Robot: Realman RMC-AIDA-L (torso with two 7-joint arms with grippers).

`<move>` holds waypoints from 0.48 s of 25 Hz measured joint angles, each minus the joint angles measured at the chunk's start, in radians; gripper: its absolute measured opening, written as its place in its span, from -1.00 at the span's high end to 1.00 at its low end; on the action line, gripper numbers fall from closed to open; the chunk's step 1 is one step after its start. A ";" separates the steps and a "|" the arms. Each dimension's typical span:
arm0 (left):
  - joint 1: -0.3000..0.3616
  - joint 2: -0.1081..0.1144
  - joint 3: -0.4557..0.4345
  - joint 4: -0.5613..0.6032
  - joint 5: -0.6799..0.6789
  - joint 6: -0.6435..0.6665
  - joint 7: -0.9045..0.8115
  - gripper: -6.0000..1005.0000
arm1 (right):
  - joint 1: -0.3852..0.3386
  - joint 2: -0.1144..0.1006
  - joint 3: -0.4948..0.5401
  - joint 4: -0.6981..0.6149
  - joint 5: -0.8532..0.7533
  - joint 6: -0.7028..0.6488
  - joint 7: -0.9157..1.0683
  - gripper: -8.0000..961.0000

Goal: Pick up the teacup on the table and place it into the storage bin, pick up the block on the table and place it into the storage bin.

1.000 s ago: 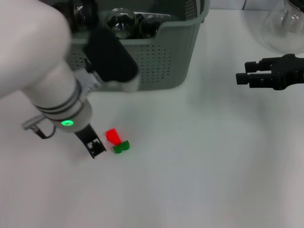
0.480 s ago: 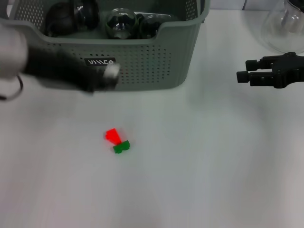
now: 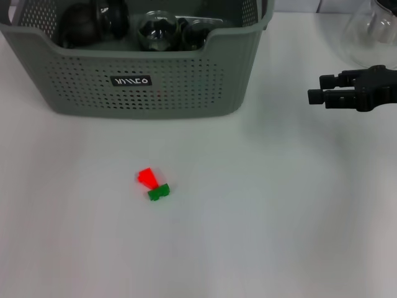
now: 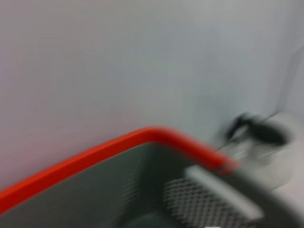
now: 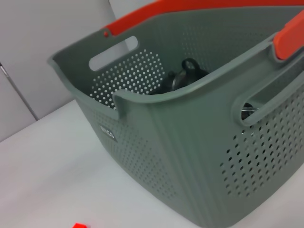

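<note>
the red and green block (image 3: 153,185) lies on the white surface (image 3: 260,211), in front of the storage bin (image 3: 136,81) and well apart from it. the bin stands at the far left of the surface, dark glassy cups (image 3: 158,30) inside it, and an orange handle (image 5: 289,38) shows on its rim. the right end effector (image 3: 316,89) hovers at the right, its fingers narrow and empty. the left end effector is out of sight.
</note>
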 joint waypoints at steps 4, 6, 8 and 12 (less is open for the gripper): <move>-0.124 0.047 0.013 -0.219 0.183 -0.020 -0.002 0.66 | 0.000 -0.001 0.000 0.000 -0.001 -0.001 0.002 -0.25; -0.170 0.064 0.030 -0.320 0.269 -0.048 -0.008 0.66 | 0.000 -0.001 -0.001 0.000 -0.002 0.001 0.003 -0.25; -0.207 0.067 0.041 -0.400 0.342 -0.080 -0.016 0.66 | 0.000 -0.001 -0.002 0.000 -0.004 0.004 0.002 -0.25; -0.234 0.069 0.086 -0.479 0.383 -0.117 -0.031 0.66 | 0.000 -0.004 -0.002 0.000 -0.005 0.006 0.002 -0.25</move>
